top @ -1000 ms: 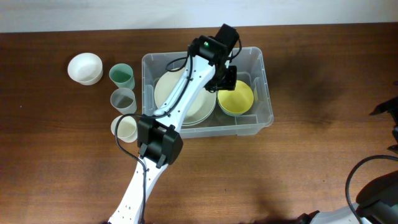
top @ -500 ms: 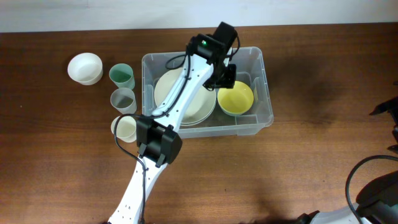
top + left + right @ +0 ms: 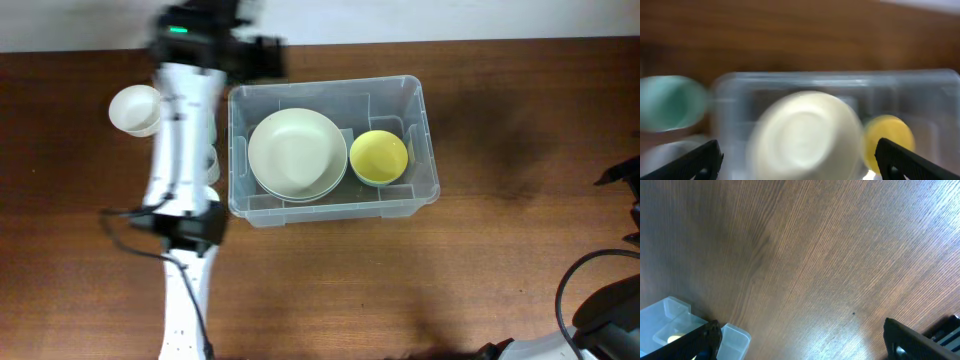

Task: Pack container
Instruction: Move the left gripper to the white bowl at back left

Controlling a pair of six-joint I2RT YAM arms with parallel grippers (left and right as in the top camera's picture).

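- the container (image 3: 330, 208) sits mid-table (image 3: 500, 280), long side running left to right; inside it there's a big cream bowl (image 3: 297, 153) on the left and a smaller yellow bowl (image 3: 378, 157) just beside it on the right
- left gripper (image 3: 266, 56) is blurry, up past the container's far-left corner, outside the rim and not touching it; the bin lies below and to the right of it in the overhead view
- left wrist view is smeared too, but the fingertips (image 3: 702, 159) sit far apart at the bottom corners with nothing gripped; a green cup (image 3: 667, 102) shows left of the bin
- white bowl (image 3: 135, 108) is left of the bin, partly behind the arm
- right gripper (image 3: 805, 345) is spread wide over bare wood, empty, well apart from the bin; only a corner of the bin shows at its lower left
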